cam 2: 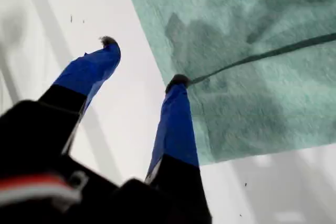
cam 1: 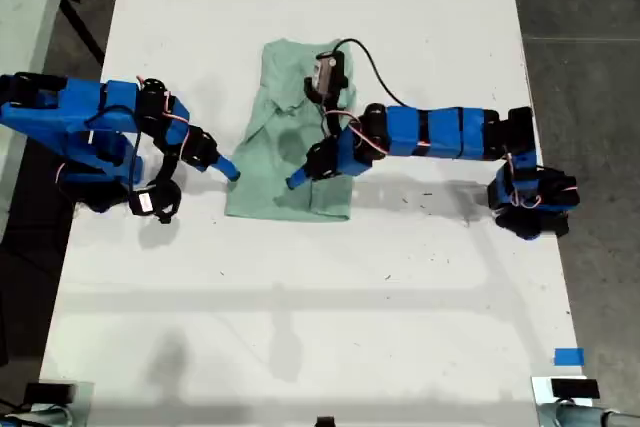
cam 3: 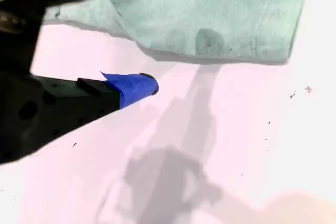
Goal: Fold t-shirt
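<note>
Item: t-shirt [cam 1: 280,77], pale mint. Exterior view: it lies flat on the white table [cam 1: 300,297] in a narrow upright oblong with no sleeve spread out, so the sides appear already folded in. By my judgement the crosswise fold is left to do. My first gripper [cam 1: 228,169] sits at the shirt's edge on the exterior view's left. My second gripper [cam 1: 297,180] hangs over the shirt's lower part. First wrist view: my first gripper [cam 2: 143,61] is wide apart and empty, with one fingertip at the very edge of the t-shirt [cam 2: 252,103] and the other over bare table. Second wrist view: my second gripper [cam 3: 161,30] is likewise agape, grasping nothing, with one finger above the t-shirt [cam 3: 236,14] and the other above the table beside its hem.
</note>
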Controlling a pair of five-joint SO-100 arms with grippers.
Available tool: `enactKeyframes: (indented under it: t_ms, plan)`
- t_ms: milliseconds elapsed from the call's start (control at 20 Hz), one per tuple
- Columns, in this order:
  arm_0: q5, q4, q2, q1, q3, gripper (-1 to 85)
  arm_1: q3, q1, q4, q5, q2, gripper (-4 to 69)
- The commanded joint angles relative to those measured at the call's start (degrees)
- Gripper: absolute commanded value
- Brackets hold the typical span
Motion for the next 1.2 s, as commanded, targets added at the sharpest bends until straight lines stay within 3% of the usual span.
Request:
enactKeyframes:
  t_ms: [0, 250, 400, 550, 650, 700, 800, 950, 1150]
  plan:
    - [-1.4, -2.0, 0.6, -1.1, 0.7, 32.4, 1.6, 2.5, 2.4, -1.5, 9.6, 21.8]
    - [-5.6, -8.1, -12.7, 1.8, -2.7, 32.4, 12.0, 3.3, 2.7, -0.9, 17.6, 18.3]
    - [-13.6, -10.7, -22.5, 7.7, -8.4, 31.9, 15.8, 3.6, 2.7, -0.5, 19.8, 17.1]
    - [-20.5, -14.2, -30.2, 11.9, -10.7, 20.4, 19.8, 4.0, 2.5, 0.1, 22.3, 16.7]
    - [-24.3, -15.1, -30.6, 13.4, -11.2, 4.3, 22.1, 4.6, 2.4, 0.6, 24.0, 15.9]
    - [-24.9, -15.3, -30.1, 13.3, -10.7, 0.0, 23.4, 4.7, 2.0, 0.4, 25.1, 10.7]
    - [-25.4, -11.2, -27.3, 11.4, -10.4, -0.1, 26.5, 5.0, 1.1, 0.8, 27.7, 2.2]
    - [-22.7, -2.0, -17.7, 9.0, -12.3, -0.1, 32.3, 5.2, -1.1, 1.8, 30.8, 2.0]
    - [-16.8, -2.0, -21.2, 9.6, -25.8, -0.1, 36.7, 5.4, -3.2, 2.8, 32.6, 2.7]
